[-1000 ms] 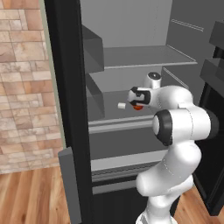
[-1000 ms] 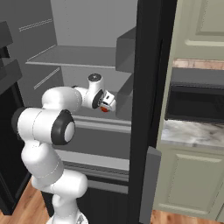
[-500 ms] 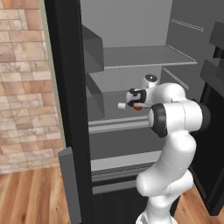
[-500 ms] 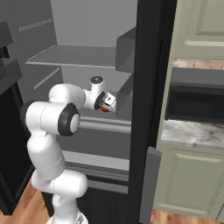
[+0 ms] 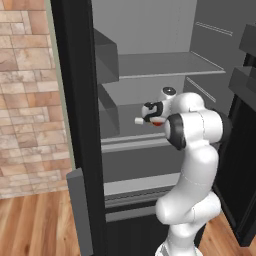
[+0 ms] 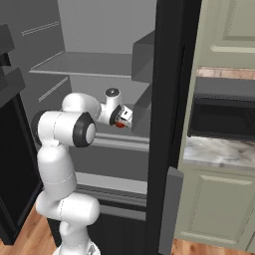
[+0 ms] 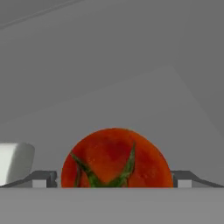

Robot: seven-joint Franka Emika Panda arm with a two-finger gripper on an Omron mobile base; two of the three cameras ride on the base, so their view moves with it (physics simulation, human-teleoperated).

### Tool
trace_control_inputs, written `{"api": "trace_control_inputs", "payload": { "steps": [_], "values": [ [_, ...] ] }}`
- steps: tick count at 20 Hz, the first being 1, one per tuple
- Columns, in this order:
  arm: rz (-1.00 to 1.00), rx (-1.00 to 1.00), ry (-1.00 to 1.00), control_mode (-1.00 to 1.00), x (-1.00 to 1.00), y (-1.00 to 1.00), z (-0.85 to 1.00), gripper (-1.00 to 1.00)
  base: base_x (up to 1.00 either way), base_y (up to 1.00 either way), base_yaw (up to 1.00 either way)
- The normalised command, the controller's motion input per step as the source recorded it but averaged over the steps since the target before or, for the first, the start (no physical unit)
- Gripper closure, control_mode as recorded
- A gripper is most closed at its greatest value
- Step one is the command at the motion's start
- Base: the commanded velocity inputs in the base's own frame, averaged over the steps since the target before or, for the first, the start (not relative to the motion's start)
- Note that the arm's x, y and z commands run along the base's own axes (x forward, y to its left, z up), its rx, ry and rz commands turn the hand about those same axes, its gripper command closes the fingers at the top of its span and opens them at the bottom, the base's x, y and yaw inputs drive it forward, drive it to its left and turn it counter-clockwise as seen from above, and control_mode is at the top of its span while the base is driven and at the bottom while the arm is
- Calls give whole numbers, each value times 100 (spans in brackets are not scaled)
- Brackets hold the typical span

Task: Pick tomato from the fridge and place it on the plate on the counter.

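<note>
One tomato, red-orange with a green star of sepals across its front, sits squarely between my two dark fingertips, which stand open around it in the hand view. My pincer is open around it, not yet grasping the tomato. From the left base view a sliver of red shows under the hand at the gripper, and from the right base view the same red spot peeks out below the hand. The tomato is inside the fridge, at the level of the middle grey shelf; it rests on that shelf.

Just beside the tomato, on its left in the hand view, lies a small whitish block; in the left base view it pokes out past my hand as a pale stub. Grey fridge wall stands behind both.

Above is another grey shelf. My white arm reaches in through the open front. To the right of the fridge's black frame, in the right base view, are the marbled counter, a black microwave above it and sage-green cabinet doors below. A brick wall and wooden floor lie to the fridge's left.
</note>
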Motion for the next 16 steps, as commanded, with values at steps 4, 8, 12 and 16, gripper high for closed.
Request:
{"api": "trace_control_inputs", "payload": {
  "steps": [4, 8, 12, 16],
  "values": [
    [0, 0, 0, -100, 22, -3, -21, -100, 0, 0, 0],
    [-1, 0, 0, -100, 23, 0, -24, 100, 0, 0, 0],
    [-2, 0, 0, -100, -5, -6, -33, 100, 0, 0, 0],
    [-10, 1, 5, -100, -33, -20, -56, 100, 0, 0, 0]
  ]
}}
